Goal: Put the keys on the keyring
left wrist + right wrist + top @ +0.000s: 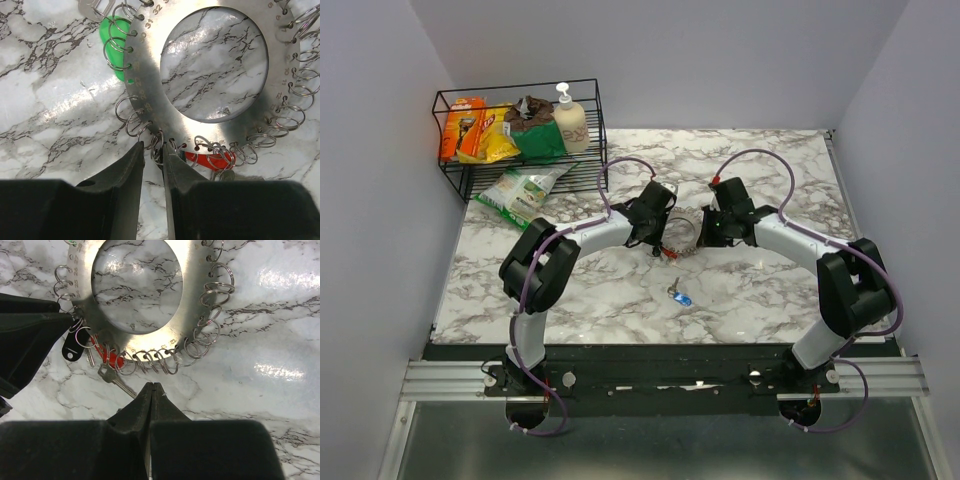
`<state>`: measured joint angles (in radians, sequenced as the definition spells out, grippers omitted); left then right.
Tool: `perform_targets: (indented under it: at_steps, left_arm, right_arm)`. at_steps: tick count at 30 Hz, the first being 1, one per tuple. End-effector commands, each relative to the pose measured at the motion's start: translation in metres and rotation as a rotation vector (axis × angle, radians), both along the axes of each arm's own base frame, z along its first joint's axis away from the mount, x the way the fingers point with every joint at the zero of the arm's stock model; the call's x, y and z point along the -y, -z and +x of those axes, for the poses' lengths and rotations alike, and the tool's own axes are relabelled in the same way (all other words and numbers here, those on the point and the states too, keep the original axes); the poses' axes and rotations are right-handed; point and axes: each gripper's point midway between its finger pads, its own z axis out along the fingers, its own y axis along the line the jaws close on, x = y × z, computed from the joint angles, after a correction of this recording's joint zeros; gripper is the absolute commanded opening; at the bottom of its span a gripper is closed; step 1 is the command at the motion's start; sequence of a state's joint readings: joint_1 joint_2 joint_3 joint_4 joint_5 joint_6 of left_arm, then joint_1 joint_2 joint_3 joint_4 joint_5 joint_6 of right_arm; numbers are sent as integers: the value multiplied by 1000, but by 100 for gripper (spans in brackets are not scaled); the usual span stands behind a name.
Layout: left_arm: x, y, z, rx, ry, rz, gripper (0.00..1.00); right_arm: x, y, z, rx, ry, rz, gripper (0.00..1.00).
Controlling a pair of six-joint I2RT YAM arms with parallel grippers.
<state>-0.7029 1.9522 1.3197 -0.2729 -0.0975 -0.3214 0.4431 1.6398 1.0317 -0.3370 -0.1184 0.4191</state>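
The keyring [686,232] is a flat silvery disc with an open centre and many small split rings round its rim. It lies on the marble between both grippers. My left gripper [153,150] stands narrowly open at the keyring's [150,75] near rim, one split ring [156,146] between its fingertips. A green-headed key [115,47] and a red-headed key [207,160] hang from the rim. My right gripper [152,385] is shut and empty, just short of the keyring [192,295]. A black tag [72,347] and a silver key [112,377] lie beside it. A blue-headed key [680,296] lies loose nearer the bases.
A black wire basket [450,170] at the back left holds snack packs and a soap bottle [570,118]. A green-and-white packet [525,190] lies in front of it. Grey walls close in the table on three sides.
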Motion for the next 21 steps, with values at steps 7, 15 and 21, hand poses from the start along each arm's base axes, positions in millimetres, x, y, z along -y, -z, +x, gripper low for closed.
perform_targets:
  at_steps: [7, 15, 21]
  left_arm:
    - [-9, 10, -3, 2, 5, 68, 27]
    - [-7, 12, -4, -7, 26, 60, 18]
    - [-6, 11, -6, -4, 35, 51, 4]
  right_arm:
    - [1, -10, -1, 31, 4, 27, 8]
    - [1, -10, -4, 39, -3, 31, 8]
    - [-2, -17, -5, 59, -24, 52, 9]
